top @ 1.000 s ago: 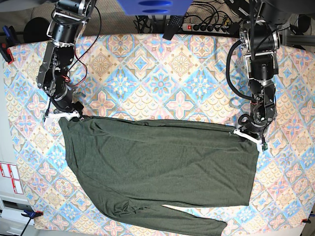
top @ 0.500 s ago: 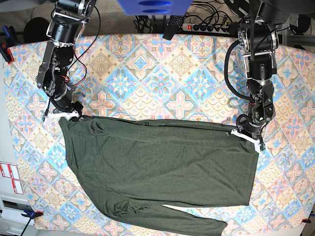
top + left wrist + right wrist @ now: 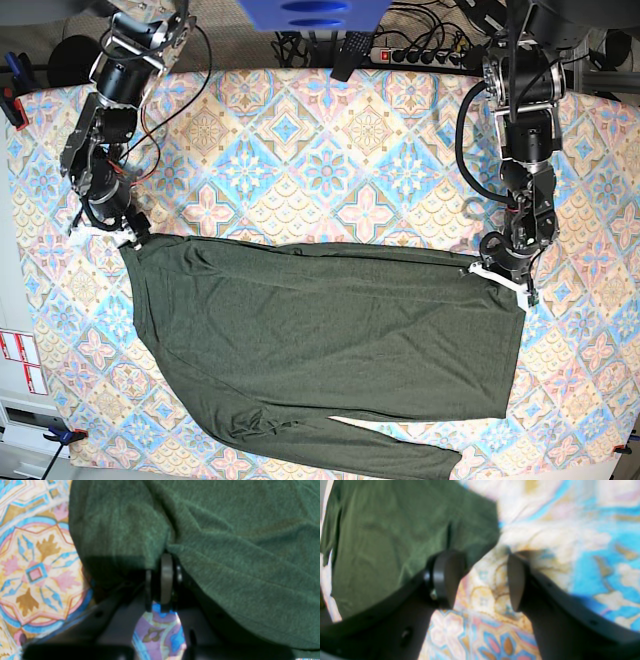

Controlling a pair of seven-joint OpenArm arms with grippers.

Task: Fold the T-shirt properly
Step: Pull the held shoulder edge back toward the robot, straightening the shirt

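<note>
Olive-green knit T-shirt point(image 3: 330, 350) is pinched by your left end effector point(image 3: 163, 555); close the gaping right end effector point(image 3: 480, 580) on its corner before lifting.

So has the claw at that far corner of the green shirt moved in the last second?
Yes. The right gripper, jaws open, has slid to the T-shirt corner, outward toward the patterned cloth's edge.
</note>
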